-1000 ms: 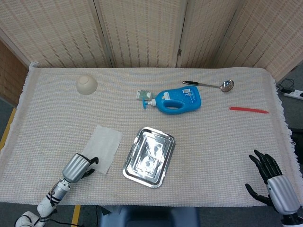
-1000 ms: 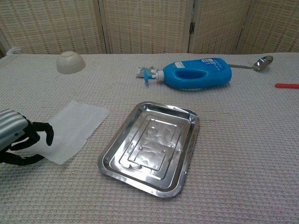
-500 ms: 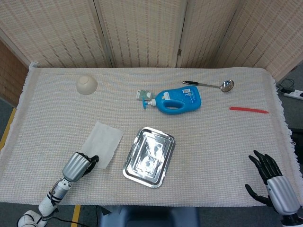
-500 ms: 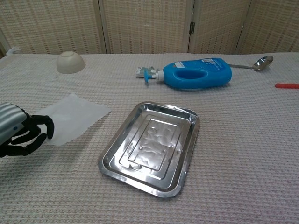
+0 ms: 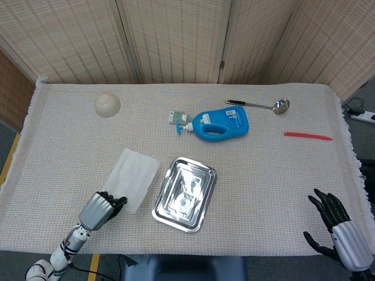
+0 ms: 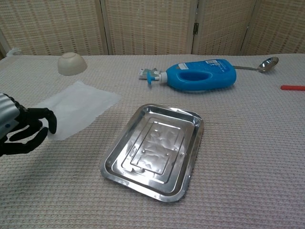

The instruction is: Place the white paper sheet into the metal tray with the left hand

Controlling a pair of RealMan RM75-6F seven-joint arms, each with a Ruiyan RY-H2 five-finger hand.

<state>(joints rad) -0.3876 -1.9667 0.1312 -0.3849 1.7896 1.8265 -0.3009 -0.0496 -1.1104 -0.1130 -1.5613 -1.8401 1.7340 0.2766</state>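
Head view: metal tray (image 5: 184, 194), empty, near table's front edge. White paper sheet (image 5: 133, 178) just left of tray, near corner pinched by left hand (image 5: 101, 209). Right hand (image 5: 338, 231) well right of tray, over table's front right corner, fingers spread, holding nothing. Bare cloth between.

Chest view: sheet (image 6: 76, 109) left of tray (image 6: 153, 149), not touching; left hand (image 6: 21, 133) grips its near edge; blue bottle (image 6: 196, 75) beyond tray

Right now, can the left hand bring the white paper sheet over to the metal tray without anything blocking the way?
Probably yes. The left hand holds the white paper sheet at its near corner, and only bare cloth lies between it and the metal tray just to the right.
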